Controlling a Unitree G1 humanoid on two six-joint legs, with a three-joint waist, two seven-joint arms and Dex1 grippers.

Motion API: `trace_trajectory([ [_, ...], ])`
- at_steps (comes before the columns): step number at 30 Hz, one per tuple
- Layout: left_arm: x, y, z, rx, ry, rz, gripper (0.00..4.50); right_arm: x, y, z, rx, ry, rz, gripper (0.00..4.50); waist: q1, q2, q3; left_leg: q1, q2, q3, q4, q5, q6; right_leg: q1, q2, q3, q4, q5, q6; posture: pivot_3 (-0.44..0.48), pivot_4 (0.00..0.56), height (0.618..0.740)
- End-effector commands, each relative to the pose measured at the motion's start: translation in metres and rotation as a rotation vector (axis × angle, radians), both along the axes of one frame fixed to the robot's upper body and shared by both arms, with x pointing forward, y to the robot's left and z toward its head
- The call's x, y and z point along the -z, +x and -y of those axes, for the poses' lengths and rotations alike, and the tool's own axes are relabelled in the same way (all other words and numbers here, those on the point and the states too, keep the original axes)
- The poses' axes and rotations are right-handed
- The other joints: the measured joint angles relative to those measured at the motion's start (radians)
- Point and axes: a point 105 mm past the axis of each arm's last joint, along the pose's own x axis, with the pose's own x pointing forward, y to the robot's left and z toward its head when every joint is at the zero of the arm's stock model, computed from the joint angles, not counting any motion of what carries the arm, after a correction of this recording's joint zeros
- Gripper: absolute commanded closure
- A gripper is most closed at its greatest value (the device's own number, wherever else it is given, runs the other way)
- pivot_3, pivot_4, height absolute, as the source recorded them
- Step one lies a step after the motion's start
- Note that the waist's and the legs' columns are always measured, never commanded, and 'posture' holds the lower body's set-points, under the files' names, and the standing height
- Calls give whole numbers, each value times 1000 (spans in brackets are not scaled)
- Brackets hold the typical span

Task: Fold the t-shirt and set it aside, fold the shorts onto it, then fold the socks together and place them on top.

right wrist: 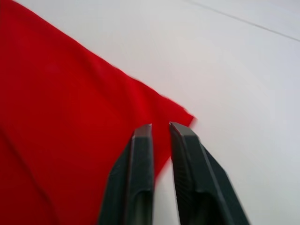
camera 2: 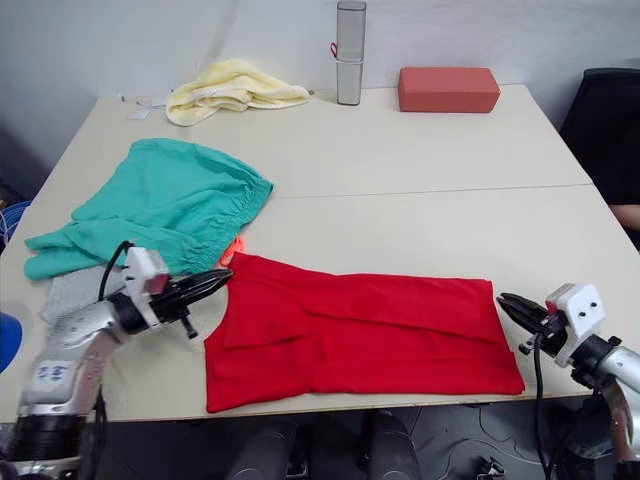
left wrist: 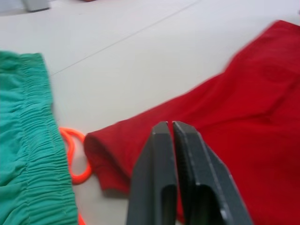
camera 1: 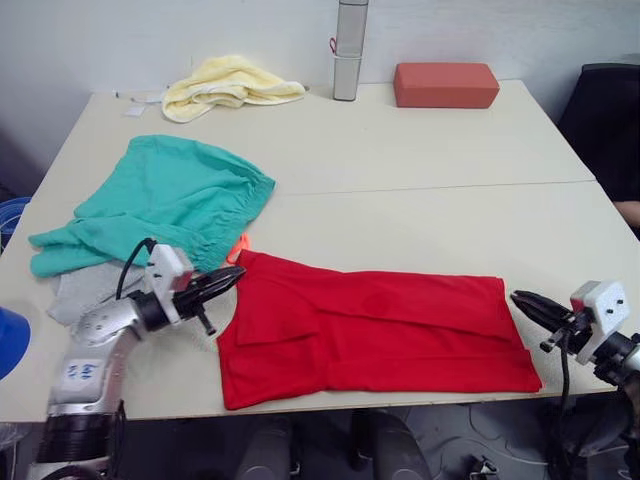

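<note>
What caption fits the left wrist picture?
Shut left gripper poised over the red t-shirt, beside teal shorts.

The two head views look forward and down from above the near edge of the pale worktop, taking in its whole surface up to the back wall; they share nearly the same scene, slightly offset sideways. The left wrist view sits low and close, looking along the left gripper at the neck end of the bright red cotton t-shirt and the gathered waistband of the teal-green fabric shorts. The right wrist view, equally near, looks along the right gripper at that t-shirt's other end.
</note>
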Motion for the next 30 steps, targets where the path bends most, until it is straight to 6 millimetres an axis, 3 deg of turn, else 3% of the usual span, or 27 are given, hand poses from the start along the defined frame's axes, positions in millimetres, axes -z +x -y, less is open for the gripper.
trace_trajectory([
  [1, -17, -13, -7, 76, 34, 34, 2951, -22, -7, -19, -105, 12, -2, 2608, 1, 0, 0, 0, 0, 0, 0, -1, -1, 0, 0, 0, 0, 0, 0, 0, 150, 740],
  [4, -17, -18, -13, 115, 78, 13, 1961, -26, -8, -29, -152, -13, -14, 1552, 4, 0, 0, 0, 0, 0, 0, -3, -2, 0, 0, 0, -1, 0, 0, 0, 150, 740],
  [8, -20, -25, -12, 167, 74, 13, 639, -29, 0, -25, -151, -31, -54, 102, 2, 0, 0, -1, 0, 0, 0, -3, -2, 0, 0, 0, -2, 0, 0, 0, 150, 740],
  [10, -22, -28, -9, 192, 62, 18, 12, -29, 9, -18, -141, -89, -84, 0, 1, 0, 0, -1, 0, 0, 0, -3, -2, 0, 0, 0, -3, 0, 0, 0, 150, 740],
  [17, -24, -33, -1, 206, -28, 2, 12, -22, 38, 7, -159, -240, -274, 0, -7, 1, 1, -2, 0, 0, 0, -1, 1, -1, 0, -1, -2, 0, -1, 0, 150, 740],
  [25, -22, -30, -6, 164, -29, 15, 12, -15, 66, 2, -249, -319, -341, 0, -23, 2, 1, -3, 0, 0, 0, 0, 1, -2, 0, -2, -2, 0, 0, 0, 150, 740],
  [30, -21, -32, -6, 173, -23, 18, 12, -13, 71, -7, -323, -338, -394, 0, -26, 2, 1, -3, 0, 0, 0, 0, 0, -2, 0, -2, -2, 0, 0, 0, 150, 740],
])
